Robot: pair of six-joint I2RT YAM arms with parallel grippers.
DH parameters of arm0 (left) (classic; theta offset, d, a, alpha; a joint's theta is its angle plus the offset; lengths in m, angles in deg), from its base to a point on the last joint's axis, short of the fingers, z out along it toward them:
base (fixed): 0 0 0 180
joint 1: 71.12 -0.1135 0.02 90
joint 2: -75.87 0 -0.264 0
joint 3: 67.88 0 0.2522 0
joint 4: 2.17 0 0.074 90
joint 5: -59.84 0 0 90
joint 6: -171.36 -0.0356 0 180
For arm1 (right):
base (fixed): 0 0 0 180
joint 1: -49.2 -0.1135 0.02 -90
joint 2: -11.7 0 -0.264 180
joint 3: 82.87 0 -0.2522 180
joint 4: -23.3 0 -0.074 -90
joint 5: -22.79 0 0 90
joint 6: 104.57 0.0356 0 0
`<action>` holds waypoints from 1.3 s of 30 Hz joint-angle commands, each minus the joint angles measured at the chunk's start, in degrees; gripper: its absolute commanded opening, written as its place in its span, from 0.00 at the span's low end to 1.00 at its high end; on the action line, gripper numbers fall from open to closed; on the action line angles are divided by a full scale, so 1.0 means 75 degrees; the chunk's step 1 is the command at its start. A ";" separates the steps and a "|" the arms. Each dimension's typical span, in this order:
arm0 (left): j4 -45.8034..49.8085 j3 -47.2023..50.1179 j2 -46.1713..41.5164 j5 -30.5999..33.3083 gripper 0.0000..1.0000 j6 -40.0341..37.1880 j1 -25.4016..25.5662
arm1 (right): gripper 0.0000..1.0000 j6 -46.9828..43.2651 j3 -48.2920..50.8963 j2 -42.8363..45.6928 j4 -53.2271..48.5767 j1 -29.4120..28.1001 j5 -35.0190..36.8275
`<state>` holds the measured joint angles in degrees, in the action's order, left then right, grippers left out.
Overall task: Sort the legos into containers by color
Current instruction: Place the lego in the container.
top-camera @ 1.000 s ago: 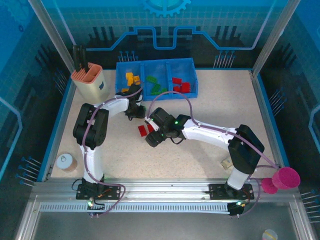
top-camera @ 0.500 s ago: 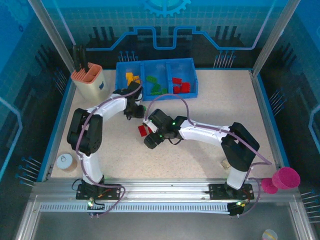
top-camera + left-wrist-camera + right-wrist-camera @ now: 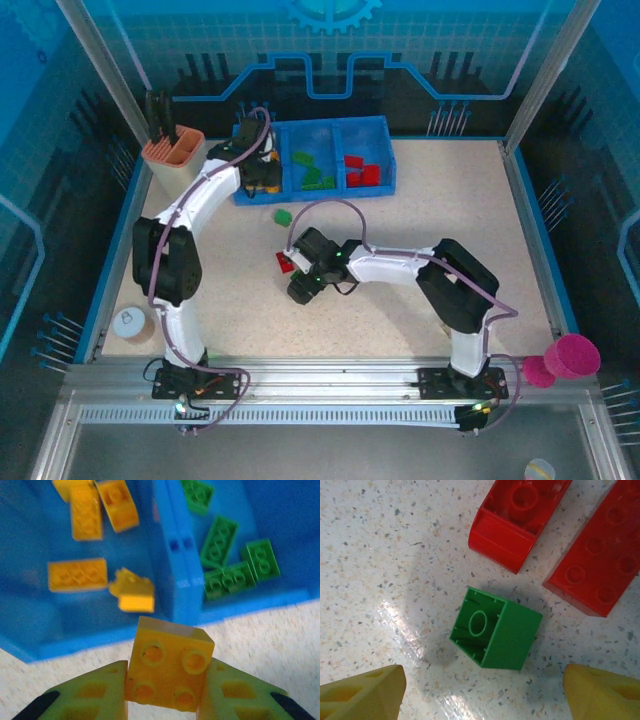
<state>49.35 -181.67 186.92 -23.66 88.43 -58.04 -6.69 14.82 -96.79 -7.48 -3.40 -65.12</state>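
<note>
Left wrist: yellow lego [image 3: 169,667] clamped in left gripper [image 3: 167,682]

A speckled beige table [image 3: 450,220] sits inside blue-lit translucent walls [image 3: 450,50] with aluminium framing [image 3: 330,375].

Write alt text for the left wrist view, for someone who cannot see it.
The left gripper is shut on a yellow four-stud brick, held just in front of the blue tray. Inside the tray, loose yellow bricks lie left of a divider and green bricks right of it; speckled table shows at lower right.
</note>
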 commanded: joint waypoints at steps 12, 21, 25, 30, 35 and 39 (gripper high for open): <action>-0.0468 -0.2154 0.2307 0.0013 0.37 -0.0068 -0.0745 | 0.83 0.0111 -0.0559 -0.0469 -0.0072 -0.0148 0.0244; -0.0305 -0.2748 0.2819 -0.0173 0.59 0.0000 -0.0794 | 0.83 0.0100 -0.1195 -0.0980 -0.0544 -0.0156 0.0343; -0.0289 -0.2718 0.2688 -0.0237 0.63 -0.0017 -0.0789 | 0.81 0.0171 -0.1439 -0.1178 -0.0798 -0.0154 0.0420; -0.0230 -0.2723 0.2405 -0.0283 0.65 -0.0090 -0.0788 | 0.75 0.0151 -0.1557 -0.1348 -0.1016 -0.0158 0.0561; -0.0237 -0.2507 0.1834 -0.0418 0.66 -0.0129 -0.0783 | 0.66 0.0129 -0.1619 -0.1547 -0.1158 -0.0158 0.0716; -0.0176 -0.2254 0.1238 -0.0466 0.66 -0.0189 -0.0772 | 0.53 0.0065 -0.1589 -0.1601 -0.1286 -0.0149 0.0721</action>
<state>47.12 -199.49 203.13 -25.54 88.37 -63.68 -5.84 3.10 -106.43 -14.10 -3.99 -59.53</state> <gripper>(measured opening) 0.656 0.548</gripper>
